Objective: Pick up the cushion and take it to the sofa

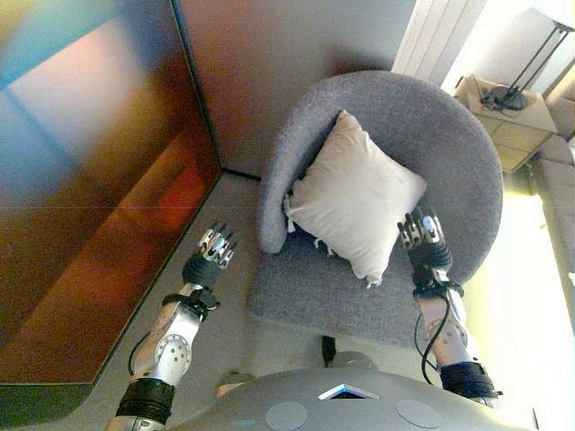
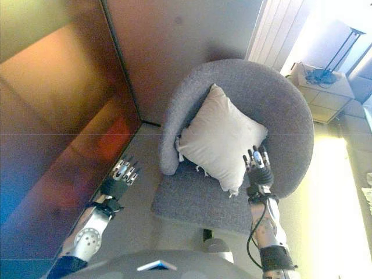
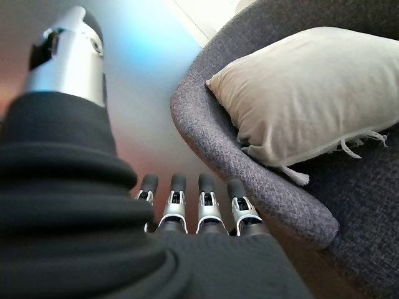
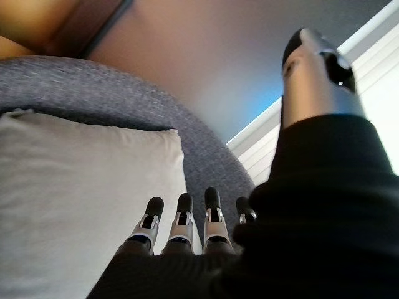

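A cream square cushion (image 1: 355, 197) with small tassels leans against the back of a grey round armchair (image 1: 467, 162). My right hand (image 1: 422, 235) is open, fingers straight, just at the cushion's right edge over the seat; the cushion also shows in the right wrist view (image 4: 75, 199). My left hand (image 1: 214, 251) is open, off the chair's left arm, apart from the cushion. The left wrist view shows the cushion (image 3: 312, 93) beyond the chair's arm (image 3: 262, 180). Neither hand holds anything. A sofa is partly in view.
A dark glossy wall panel (image 1: 90, 180) runs along the left. A small side table (image 1: 508, 112) with a lamp base stands at the back right by a white curtain (image 1: 440, 36). Pale floor lies between the chair and the panel.
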Robot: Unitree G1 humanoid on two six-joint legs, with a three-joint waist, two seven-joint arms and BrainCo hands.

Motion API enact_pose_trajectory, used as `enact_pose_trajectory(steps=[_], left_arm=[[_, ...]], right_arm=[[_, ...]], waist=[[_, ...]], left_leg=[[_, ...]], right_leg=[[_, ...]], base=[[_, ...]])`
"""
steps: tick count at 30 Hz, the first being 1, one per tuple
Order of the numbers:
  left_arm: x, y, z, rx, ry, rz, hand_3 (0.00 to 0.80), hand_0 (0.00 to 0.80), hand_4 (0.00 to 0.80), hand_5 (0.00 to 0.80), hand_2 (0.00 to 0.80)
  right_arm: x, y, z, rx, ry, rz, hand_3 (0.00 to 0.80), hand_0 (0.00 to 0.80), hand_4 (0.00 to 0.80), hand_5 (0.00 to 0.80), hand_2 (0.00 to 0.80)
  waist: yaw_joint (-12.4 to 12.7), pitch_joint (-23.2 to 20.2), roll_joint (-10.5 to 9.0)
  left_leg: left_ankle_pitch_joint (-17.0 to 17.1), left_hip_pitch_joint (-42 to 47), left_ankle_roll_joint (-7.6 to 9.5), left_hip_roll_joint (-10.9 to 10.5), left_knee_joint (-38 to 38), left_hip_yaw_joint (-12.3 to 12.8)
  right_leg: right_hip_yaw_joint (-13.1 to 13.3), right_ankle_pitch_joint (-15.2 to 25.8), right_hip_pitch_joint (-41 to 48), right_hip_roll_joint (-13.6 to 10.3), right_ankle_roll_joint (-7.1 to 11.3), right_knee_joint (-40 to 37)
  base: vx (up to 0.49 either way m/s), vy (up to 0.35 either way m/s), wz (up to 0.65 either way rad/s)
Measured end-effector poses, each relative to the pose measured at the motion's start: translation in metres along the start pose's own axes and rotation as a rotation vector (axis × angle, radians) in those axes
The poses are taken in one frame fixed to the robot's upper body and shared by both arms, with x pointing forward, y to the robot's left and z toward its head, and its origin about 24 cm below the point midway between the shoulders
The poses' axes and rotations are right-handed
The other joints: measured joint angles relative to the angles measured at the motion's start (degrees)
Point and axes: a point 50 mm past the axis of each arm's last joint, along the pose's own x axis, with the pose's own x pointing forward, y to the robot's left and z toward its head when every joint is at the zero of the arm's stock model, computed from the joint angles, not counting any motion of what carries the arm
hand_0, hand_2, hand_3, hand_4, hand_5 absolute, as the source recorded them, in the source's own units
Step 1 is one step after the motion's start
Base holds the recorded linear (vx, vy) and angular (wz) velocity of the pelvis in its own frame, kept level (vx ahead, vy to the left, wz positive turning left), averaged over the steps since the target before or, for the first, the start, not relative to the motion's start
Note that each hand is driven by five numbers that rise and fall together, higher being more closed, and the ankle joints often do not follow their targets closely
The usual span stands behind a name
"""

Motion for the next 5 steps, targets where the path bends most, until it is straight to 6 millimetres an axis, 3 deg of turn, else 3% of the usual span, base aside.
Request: enact_pose_trajectory(steps=[5], left_arm=[[-0.0006, -0.0015, 0.0009, 0.001, -0.004, -0.004, 0.000, 0.000, 0.000, 0.000, 0.000]], right_arm=[[0.0001, -0.0005, 0.0020, -0.005, -0.010, 0.001, 0.000, 0.000, 0.000, 0.000, 0.000]], waist=[[0.0, 0.0, 0.01]], left_leg=[[0.0, -0.1, 0.00, 0.0, 0.0, 0.1]], right_leg=[[0.0, 0.1, -0.5, 0.0, -0.02, 0.0]], base=[[0.000, 0.000, 0.00]])
